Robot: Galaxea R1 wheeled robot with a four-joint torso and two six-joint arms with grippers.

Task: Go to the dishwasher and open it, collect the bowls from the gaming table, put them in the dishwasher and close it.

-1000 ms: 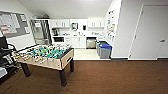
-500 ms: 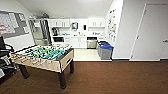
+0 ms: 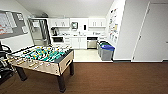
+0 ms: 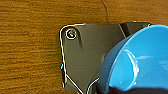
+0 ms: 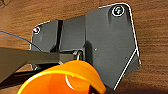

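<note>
A bright blue bowl (image 4: 140, 60) hangs close above the brown wood-look floor, and my left gripper (image 4: 117, 89) is shut on its rim. An orange bowl (image 5: 60, 80) hangs the same way over the floor, with my right gripper (image 5: 96, 90) shut on its edge. In the head view the dishwasher (image 3: 91, 43), a steel-fronted unit under the counter, stands at the far end of the white kitchen, straight ahead. From here I can see that its door is shut. The gaming table is in view.
A green table-football table (image 3: 42, 56) stands near on the left. Grey bins with blue lids (image 3: 107, 51) line the right wall before the kitchen. A white door (image 3: 152, 32) is on the right, a dark chair (image 3: 3, 62) at far left. Brown floor leads ahead.
The whole head view has shifted: the camera has crept forward, so the table-football table sits a little lower and larger. The things themselves have not moved.
</note>
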